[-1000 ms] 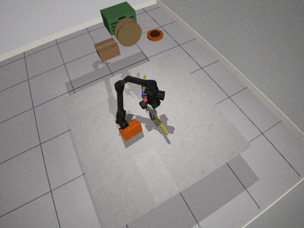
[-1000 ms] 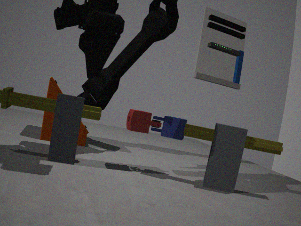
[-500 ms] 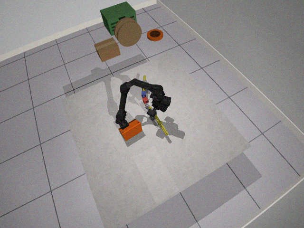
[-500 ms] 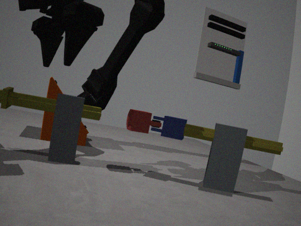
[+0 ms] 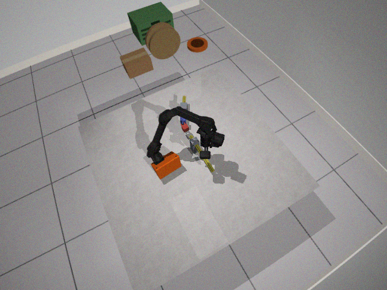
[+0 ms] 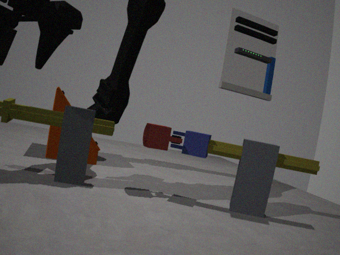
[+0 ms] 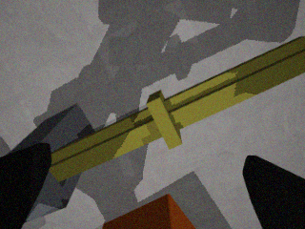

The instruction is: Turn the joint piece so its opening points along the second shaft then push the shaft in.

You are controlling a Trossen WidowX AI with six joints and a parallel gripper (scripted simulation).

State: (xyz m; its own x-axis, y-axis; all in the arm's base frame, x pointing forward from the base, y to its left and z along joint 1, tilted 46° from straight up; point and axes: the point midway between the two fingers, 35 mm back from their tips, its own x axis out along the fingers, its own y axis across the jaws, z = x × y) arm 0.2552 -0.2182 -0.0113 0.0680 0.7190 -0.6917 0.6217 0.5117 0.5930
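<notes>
The red joint piece (image 5: pixel 184 127) (image 6: pixel 156 136) hangs on hinges at the blue fork (image 5: pixel 182 119) (image 6: pixel 196 144) on the first yellow shaft (image 5: pixel 184 98) (image 6: pixel 226 149), held in a grey block (image 6: pixel 255 178). Its far end faces roughly toward the second shaft (image 5: pixel 208 164) (image 6: pixel 33 113) (image 7: pixel 205 105); I cannot see into the opening. That shaft lies through the other grey block (image 5: pixel 193 144) (image 6: pixel 74 145) (image 7: pixel 64 131), with a gap between its end and the red piece. My gripper (image 6: pixel 19 66) (image 7: pixel 149 159) is open and empty above the second shaft, its fingers either side of the crosspiece (image 6: pixel 8 110) (image 7: pixel 165 121) in the wrist view.
The orange arm base (image 5: pixel 167 165) (image 6: pixel 52 137) (image 7: pixel 152 215) stands beside the second shaft. A green cabinet (image 5: pixel 150 19), a brown round object (image 5: pixel 164 40), a brown box (image 5: pixel 137 63) and an orange ring (image 5: pixel 189 46) are far back. A wall panel (image 6: pixel 247 74) is behind.
</notes>
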